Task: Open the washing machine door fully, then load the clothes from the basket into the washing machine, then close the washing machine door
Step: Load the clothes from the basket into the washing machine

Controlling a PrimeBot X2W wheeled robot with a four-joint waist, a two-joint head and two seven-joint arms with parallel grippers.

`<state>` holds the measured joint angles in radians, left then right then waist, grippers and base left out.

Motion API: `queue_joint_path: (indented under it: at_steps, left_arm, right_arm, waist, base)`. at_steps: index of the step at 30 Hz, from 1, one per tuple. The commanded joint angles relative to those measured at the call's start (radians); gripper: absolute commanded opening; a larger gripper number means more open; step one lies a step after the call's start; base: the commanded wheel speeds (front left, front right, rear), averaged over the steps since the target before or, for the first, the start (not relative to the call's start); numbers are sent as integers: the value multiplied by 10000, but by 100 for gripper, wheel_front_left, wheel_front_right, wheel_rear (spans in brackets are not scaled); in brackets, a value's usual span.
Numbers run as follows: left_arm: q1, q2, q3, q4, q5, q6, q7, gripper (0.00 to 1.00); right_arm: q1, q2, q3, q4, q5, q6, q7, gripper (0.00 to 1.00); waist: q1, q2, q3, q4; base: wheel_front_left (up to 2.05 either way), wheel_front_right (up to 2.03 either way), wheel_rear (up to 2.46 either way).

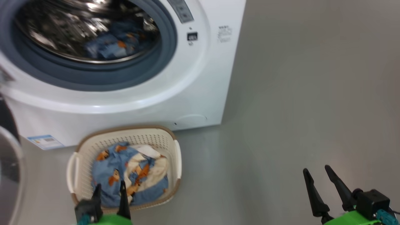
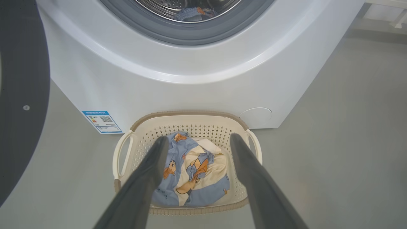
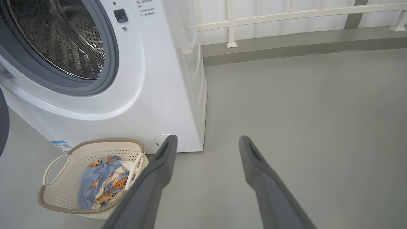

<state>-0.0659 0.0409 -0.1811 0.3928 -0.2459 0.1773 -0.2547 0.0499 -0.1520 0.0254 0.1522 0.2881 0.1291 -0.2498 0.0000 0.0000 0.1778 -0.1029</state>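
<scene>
While the clothes (image 1: 131,172) are lying in the basket (image 1: 125,132), which is sitting just before the washing machine (image 1: 200,93), a blue printed garment (image 1: 109,47) is lying in its drum (image 1: 62,31) and the washing machine door (image 2: 22,95) is standing open at the left. The left gripper (image 1: 110,183) is hovering above the basket, fingers spread and empty; the right gripper (image 1: 316,168), likewise spread, is hanging over the floor (image 1: 297,93) to the right.

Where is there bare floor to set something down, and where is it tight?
Bare grey floor right of the washing machine and basket, around the right claw. Tight: the basket sits close before the machine, open door on its left, left claw pointed at the clothes.
</scene>
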Motion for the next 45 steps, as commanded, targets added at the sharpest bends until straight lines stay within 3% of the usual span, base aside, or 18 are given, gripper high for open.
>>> queue_joint_path:
  at_steps: [1,13,27,45]
  left_arm:
    - [-507,108,355,-8,-141,-72,2,100]
    - [-3633,1129,274,3008,-53,-597,1579,100]
    - [-6417,1763,329,6136,-206,-904,2218,100]
    - [-8382,2305,245,8189,-414,-1119,2684,100]
  right_arm:
    - [-287,-111,264,-173,85,16,-120,100]
    - [-1378,-253,562,-86,642,16,-120,100]
    - [-2160,-517,694,-93,1083,16,-120,100]
    - [-2659,-531,829,-157,1575,16,-120,100]
  waist:
    - [0,0,880,-669]
    - [0,0,2908,-1472]
    - [0,0,4580,-1819]
    - [0,0,6281,-2364]
  base:
    - [0,0,0]
    - [0,0,0]
    - [0,0,0]
    - [0,0,0]
